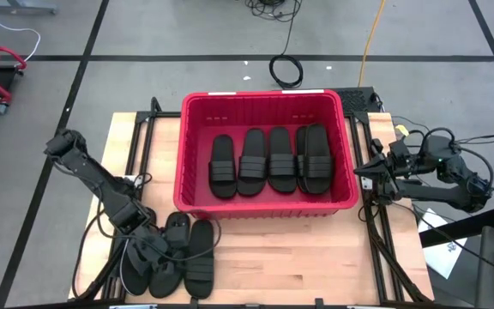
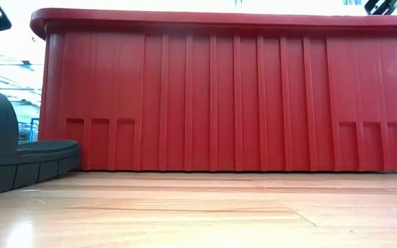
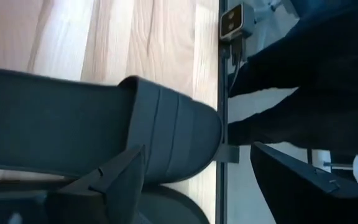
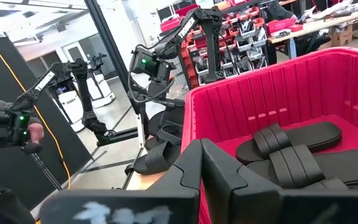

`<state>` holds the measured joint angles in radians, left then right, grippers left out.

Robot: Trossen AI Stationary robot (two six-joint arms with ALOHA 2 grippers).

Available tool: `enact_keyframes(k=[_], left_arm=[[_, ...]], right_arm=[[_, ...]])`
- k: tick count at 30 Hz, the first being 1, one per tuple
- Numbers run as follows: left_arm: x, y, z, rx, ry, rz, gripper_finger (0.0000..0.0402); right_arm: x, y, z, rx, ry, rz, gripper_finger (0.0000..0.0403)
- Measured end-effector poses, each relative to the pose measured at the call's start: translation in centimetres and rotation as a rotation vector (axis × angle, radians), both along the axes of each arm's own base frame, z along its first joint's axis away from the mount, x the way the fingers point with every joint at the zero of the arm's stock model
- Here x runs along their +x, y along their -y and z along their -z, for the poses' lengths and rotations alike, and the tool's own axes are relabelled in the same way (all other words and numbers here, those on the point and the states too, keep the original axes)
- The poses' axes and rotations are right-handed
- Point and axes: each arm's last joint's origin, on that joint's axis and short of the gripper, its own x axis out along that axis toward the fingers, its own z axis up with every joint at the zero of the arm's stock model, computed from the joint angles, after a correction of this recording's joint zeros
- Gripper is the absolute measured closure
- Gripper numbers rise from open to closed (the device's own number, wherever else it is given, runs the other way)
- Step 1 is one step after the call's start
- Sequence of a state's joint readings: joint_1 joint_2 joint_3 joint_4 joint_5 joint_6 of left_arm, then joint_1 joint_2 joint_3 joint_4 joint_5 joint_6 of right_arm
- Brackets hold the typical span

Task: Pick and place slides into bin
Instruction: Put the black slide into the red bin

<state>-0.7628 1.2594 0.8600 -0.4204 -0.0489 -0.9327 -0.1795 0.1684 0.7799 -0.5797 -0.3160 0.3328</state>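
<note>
The red bin (image 1: 197, 103) stands at the middle of the table with several black slides (image 1: 268, 161) lying flat side by side on its floor. Three more black slides (image 1: 200, 257) lie on the table near its front left; one shows in the low view (image 2: 12, 155). My left gripper (image 1: 154, 249) is open, low over these three. In its wrist view (image 3: 210, 186) a ribbed-strap slide (image 3: 148, 130) lies just past the fingers. My right gripper (image 1: 363, 172) is shut and empty, off the bin's right wall, higher than its rim (image 4: 229, 87). My left gripper has one finger (image 3: 120, 180) in front of the ribbed strap (image 3: 166, 134) of the slide on the table. I cannot tell whether it touches the strap. The other finger (image 3: 297, 180) shows past the table's edge in the wrist view, clear of the slide.
The table's left frame rail (image 3: 221, 124) runs beside the loose slides. Bare wood (image 1: 298, 266) lies between the bin and the table's near edge. A person's hand (image 4: 23, 132) shows beside a robot arm.
</note>
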Motion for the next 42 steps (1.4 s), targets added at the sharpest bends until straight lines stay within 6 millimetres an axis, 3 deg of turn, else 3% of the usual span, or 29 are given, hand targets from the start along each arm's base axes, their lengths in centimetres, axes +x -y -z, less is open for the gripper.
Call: enact_keyframes(k=[5,14,23,31,36,39,42], left_arm=[[0.2,-0.1,0.5,0.004,-0.011,0.015,0.0129],[1.6,0.8,3.3,0.094,-0.056,0.01,0.0131],[3.8,0.1,5.6,0.166,-0.076,-0.018,0.013],[5.2,0.8,8.0,0.035,-0.185,0.106,0.0131],[5.4,1.1,8.5,0.001,-0.211,0.089,0.0133],[5.6,1.0,8.4,-0.011,-0.205,0.097,0.0163],[5.6,1.2,7.9,-0.046,-0.178,0.144,0.024]], right_arm=[[0.0,0.0,0.0,0.0,0.0,0.001,0.0403],[0.0,0.0,0.0,0.018,-0.003,0.002,0.0403],[0.1,0.0,-0.2,0.02,0.01,0.003,0.0403],[0.1,0.0,-0.3,0.017,0.028,0.002,0.0403],[0.1,0.0,-0.3,0.016,0.028,0.002,0.0403],[0.1,0.0,-0.3,0.015,0.029,0.002,0.0403],[0.1,0.0,-0.3,0.007,0.03,0.002,0.0403]])
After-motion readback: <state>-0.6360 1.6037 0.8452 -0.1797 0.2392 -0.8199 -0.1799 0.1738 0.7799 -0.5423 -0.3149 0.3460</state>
